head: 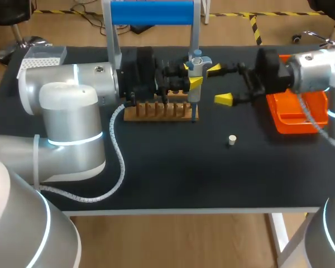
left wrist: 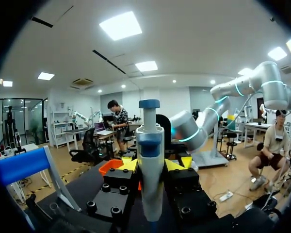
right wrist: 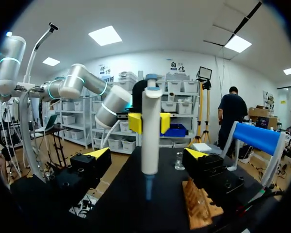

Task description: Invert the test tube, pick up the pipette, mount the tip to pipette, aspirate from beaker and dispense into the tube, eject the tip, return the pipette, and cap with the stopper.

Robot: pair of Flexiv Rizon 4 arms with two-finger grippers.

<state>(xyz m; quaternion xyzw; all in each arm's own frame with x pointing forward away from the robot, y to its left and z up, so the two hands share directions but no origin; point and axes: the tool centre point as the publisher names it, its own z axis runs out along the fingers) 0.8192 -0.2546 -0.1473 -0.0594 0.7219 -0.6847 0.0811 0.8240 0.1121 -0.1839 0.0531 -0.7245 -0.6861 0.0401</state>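
Note:
A white pipette (head: 196,72) with a blue top stands upright above the right end of the wooden rack (head: 156,110). My left gripper (head: 192,75) is shut on its body; in the left wrist view the pipette (left wrist: 150,170) fills the gap of the left gripper (left wrist: 151,167). My right gripper (head: 219,85) stands open just right of the pipette, its yellow tips wide apart. From the right wrist the pipette (right wrist: 150,131) hangs ahead of the right gripper (right wrist: 148,154), touching neither finger. A small white stopper (head: 231,139) lies on the table in front.
An orange tray (head: 298,114) sits under my right arm. A blue-barred stand (head: 151,12) rises behind the rack. A white perforated box (head: 42,58) is at the back left. A small glass vessel (right wrist: 178,161) stands beyond the rack (right wrist: 196,204).

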